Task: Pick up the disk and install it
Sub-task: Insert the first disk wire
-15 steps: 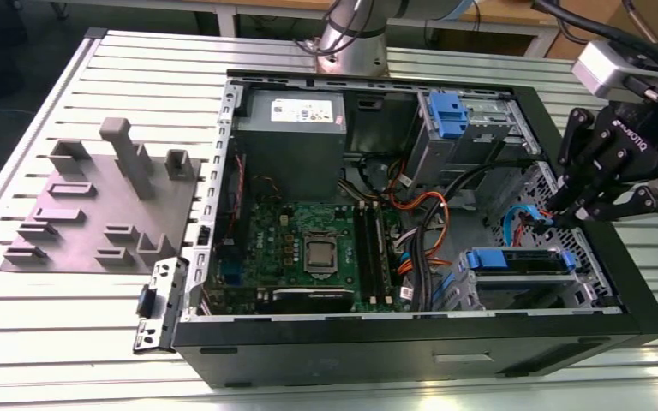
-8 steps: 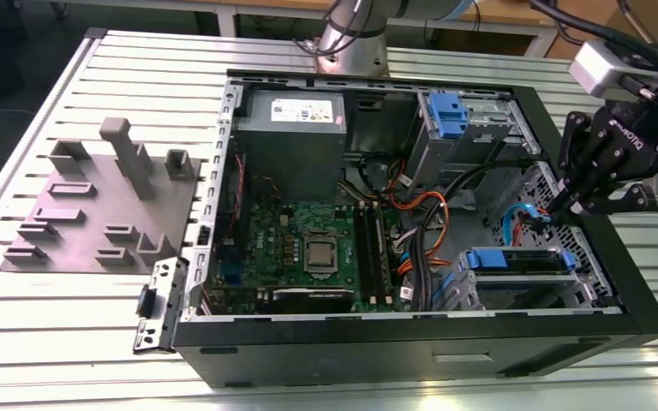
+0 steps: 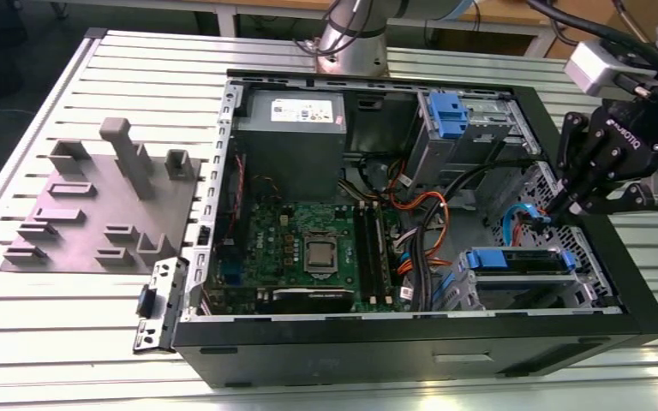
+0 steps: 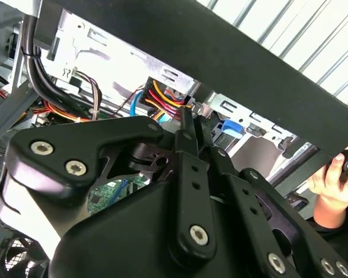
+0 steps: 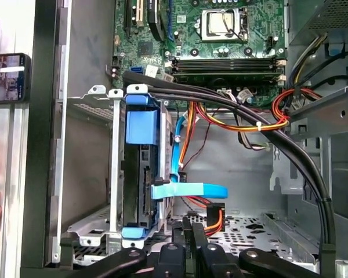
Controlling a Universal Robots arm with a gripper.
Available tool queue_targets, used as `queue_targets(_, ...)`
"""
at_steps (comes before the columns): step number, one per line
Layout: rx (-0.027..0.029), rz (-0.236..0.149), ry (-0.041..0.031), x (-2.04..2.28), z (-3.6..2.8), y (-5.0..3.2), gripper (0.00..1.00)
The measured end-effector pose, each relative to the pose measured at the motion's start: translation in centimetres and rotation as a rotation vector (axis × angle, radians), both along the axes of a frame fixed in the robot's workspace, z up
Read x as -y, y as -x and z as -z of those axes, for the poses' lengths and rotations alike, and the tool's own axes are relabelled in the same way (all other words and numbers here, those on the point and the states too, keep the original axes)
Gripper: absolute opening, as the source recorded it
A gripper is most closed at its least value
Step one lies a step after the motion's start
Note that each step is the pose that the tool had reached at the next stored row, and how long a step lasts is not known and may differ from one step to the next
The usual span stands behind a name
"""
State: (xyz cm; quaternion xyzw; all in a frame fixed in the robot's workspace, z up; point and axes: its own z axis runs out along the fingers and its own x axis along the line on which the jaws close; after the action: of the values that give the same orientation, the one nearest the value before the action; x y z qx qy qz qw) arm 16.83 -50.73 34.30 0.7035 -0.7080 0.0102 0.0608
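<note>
One gripper hangs above the open computer case, near its wall on the exterior view's right, and we see its jaws clenched on a cable connector in both wrist views. We find the disk seated in the drive cage below it, blue rails at its edges. A person's hand rests beside the case.

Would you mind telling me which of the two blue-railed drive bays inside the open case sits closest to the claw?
The lower blue-fronted bay, by the case's front corner, just below the black claw; the other blue bay sits farther back.
</note>
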Motion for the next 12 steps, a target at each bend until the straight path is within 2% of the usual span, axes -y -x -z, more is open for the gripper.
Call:
queue_targets(6, 0.0182, -0.001, 0.0000, 0.20, 0.00, 0.92, 0.17)
queue_targets(12, 0.0360, -0.004, -0.0002, 1.08, 0.10, 1.07, 0.17)
